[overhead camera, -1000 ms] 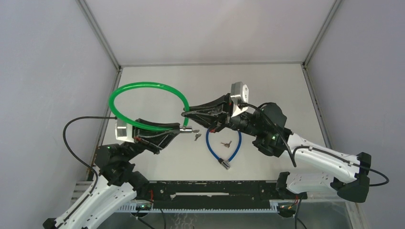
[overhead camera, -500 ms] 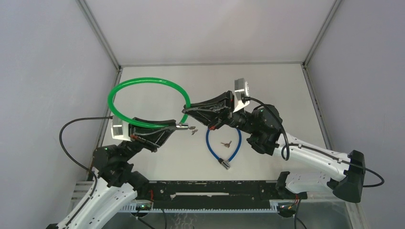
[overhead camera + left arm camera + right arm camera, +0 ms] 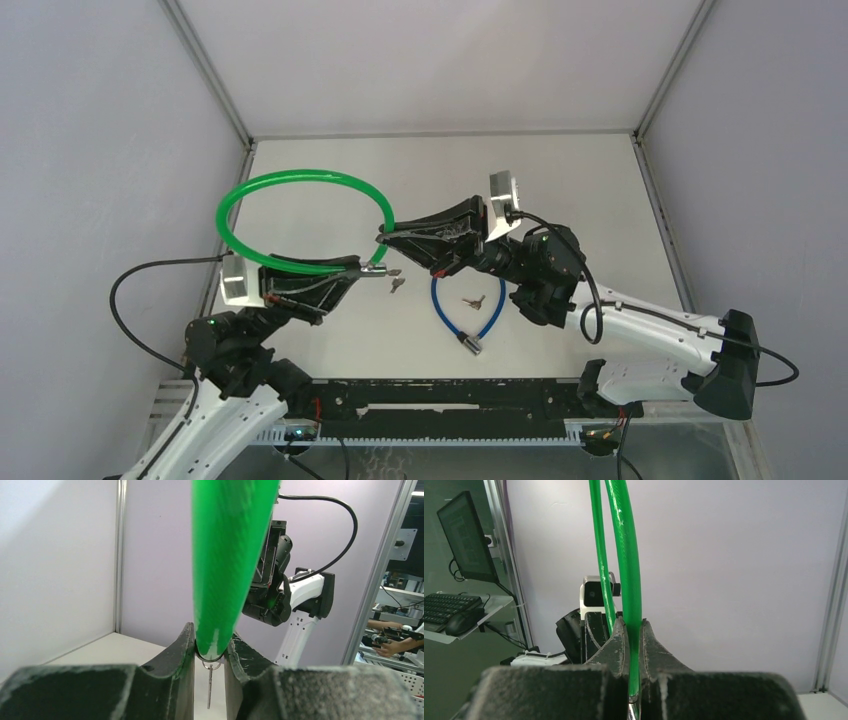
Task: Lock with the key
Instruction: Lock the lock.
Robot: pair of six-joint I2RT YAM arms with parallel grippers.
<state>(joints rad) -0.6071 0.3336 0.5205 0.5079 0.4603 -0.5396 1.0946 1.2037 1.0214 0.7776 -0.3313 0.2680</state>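
A green cable lock [image 3: 290,178] is held as a loop above the table by both grippers. My left gripper [image 3: 360,268] is shut on one end of the green cable [image 3: 225,580], and a key [image 3: 209,685] hangs on a ring below that end. The key also dangles in the top view [image 3: 397,284]. My right gripper [image 3: 384,238] is shut on the other end of the cable [image 3: 630,580], whose metal tip [image 3: 632,711] shows low between the fingers. The two ends meet at the metal lock head.
A blue cable lock [image 3: 497,300] lies on the table under my right arm, with small keys [image 3: 474,300] inside its curve and its lock head [image 3: 470,343] toward the front. The enclosure's walls stand at both sides and the back.
My left gripper has drawn back to the left with its end of the green cable, and the loop has shifted left. The right gripper has stayed almost in place.
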